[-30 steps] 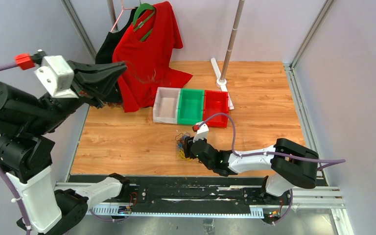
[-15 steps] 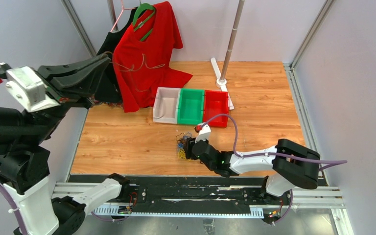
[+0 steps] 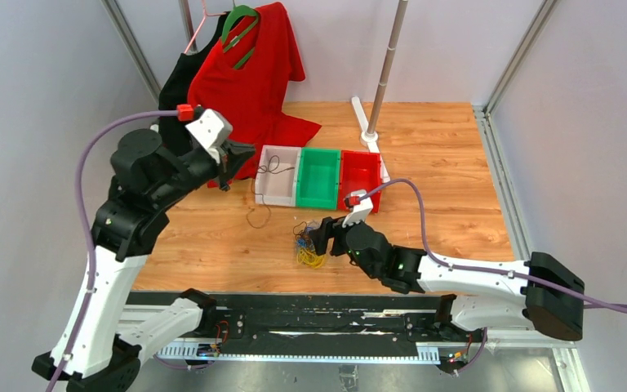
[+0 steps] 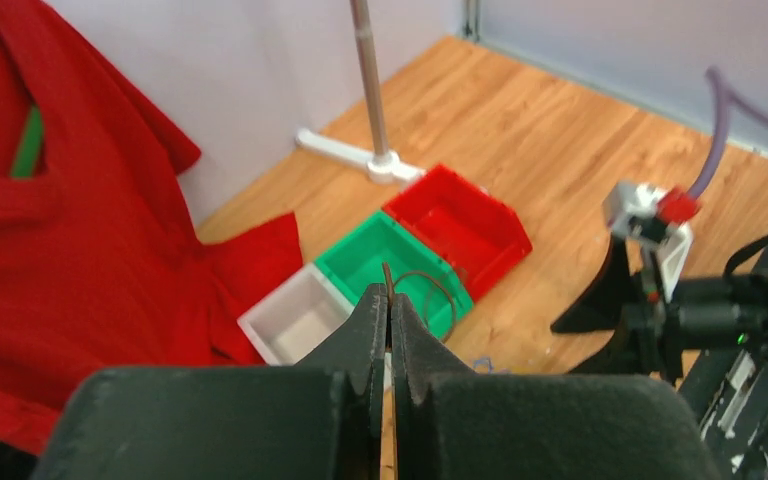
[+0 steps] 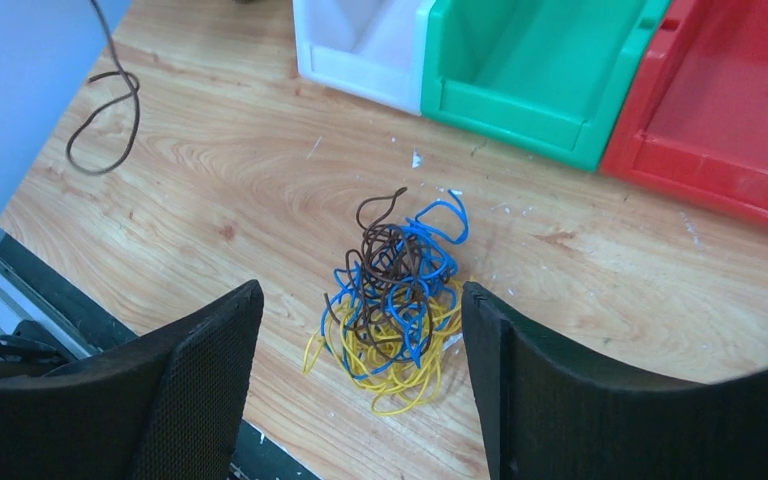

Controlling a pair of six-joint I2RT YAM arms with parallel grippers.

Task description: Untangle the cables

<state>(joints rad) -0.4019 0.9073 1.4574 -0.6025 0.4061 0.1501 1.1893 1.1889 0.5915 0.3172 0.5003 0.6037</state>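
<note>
Brown first: a single thin brown cable (image 5: 136, 100) is pinched between the pressed-together fingers (image 4: 370, 325) of the left tool (image 3: 233, 157). That tool is raised over the back left of the wooden worktop (image 3: 457, 180), just beside the white bin (image 3: 286, 189). From the tool the cable droops across the near-left part of that bin (a small curl shows over its rim). Its lower end hangs in a loose loop above the worktop, apart from the main tangle (image 5: 392, 318).

That tangle is yellow, blue and more brown cable wound together. It sits on the worktop in front of the green bin (image 3: 318, 178), near the front edge. The right tool (image 5: 360, 292) hangs over it with its jaws spread wide, one finger on either side of the heap. Whether the fingertips touch the wires I cannot tell.

A red bin (image 3: 361, 175) closes the row on the right. At the back left a red shirt (image 3: 249, 82) hangs on a green hanger.
</note>
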